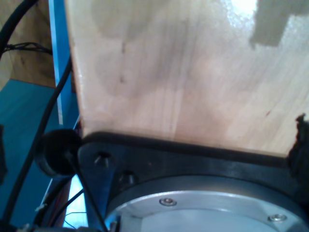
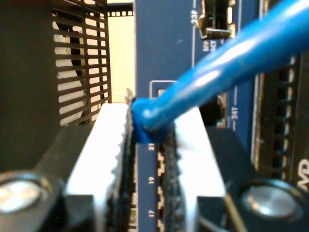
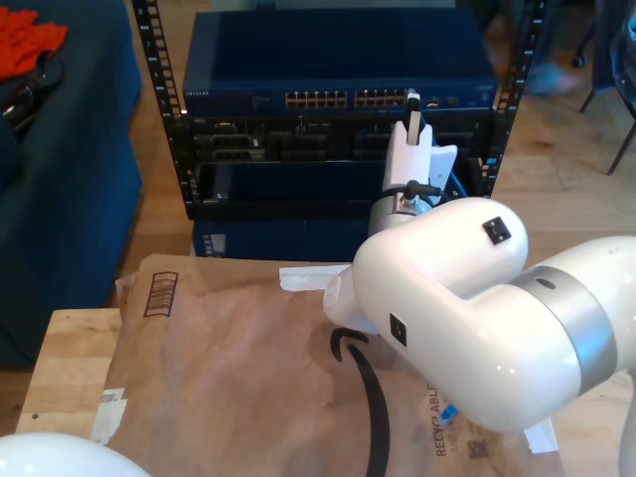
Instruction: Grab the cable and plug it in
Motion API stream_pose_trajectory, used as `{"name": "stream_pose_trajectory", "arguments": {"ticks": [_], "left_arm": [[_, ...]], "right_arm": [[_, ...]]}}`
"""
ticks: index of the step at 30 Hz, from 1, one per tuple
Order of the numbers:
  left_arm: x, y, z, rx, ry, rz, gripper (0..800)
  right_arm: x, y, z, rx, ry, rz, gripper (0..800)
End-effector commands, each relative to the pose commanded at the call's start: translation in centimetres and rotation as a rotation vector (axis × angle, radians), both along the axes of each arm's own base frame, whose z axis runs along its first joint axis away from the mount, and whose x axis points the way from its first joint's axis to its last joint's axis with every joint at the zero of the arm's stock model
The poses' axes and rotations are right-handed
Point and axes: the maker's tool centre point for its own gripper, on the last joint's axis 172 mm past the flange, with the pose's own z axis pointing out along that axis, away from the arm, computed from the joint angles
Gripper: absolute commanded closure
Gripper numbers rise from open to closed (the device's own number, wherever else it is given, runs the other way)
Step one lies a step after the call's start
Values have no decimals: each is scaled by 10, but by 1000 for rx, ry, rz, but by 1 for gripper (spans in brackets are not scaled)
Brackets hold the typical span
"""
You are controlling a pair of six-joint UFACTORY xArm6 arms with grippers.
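Observation:
The cable point(image 2: 231, 58) is bright blue and runs out of the jaws toward the camera. My second gripper point(image 2: 149, 123) is shut on its front end between white toothed fingers point(image 2: 104, 145), and the plug itself is hidden. The jaws sit right against the dark-blue switch panel point(image 2: 164, 48) by the numbered ports. In the exterior view my second gripper point(image 3: 413, 107) is raised at the right-hand group of the port row point(image 3: 383, 98) on the switch point(image 3: 338, 70). A short blue stretch of cable point(image 3: 448, 410) peeks from under the white arm.
The switch sits at the top of a black rack point(image 3: 298, 159) behind a table covered in brown paper point(image 3: 229, 358). The first wrist view looks at a wooden surface point(image 1: 183, 72), a black mount point(image 1: 193, 154) and loose black cables point(image 1: 48, 101). Blue upholstery point(image 3: 60, 179) stands at the exterior view's left.

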Motion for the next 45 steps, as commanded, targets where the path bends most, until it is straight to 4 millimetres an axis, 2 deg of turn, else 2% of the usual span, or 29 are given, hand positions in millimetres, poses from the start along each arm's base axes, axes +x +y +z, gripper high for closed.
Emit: {"name": "stream_pose_trajectory", "arguments": {"ticks": [9, 16, 27, 36, 42, 45], "left_arm": [[0, 0, 0, 0, 0, 0, 0], [0, 0, 0, 0, 0, 0, 0], [0, 0, 0, 0, 0, 0, 0], [0, 0, 0, 0, 0, 0, 0], [0, 0, 0, 0, 0, 0, 0], [0, 0, 0, 0, 0, 0, 0]], "right_arm": [[3, 1, -5, 3, 19, 6, 800], [5, 3, 0, 10, 7, 6, 800], [5, 2, -3, 10, 10, 6, 800], [14, 5, 2, 24, -3, 9, 800], [15, 4, -4, 21, 17, 13, 800], [18, -2, -6, 24, 21, 5, 800]]}}
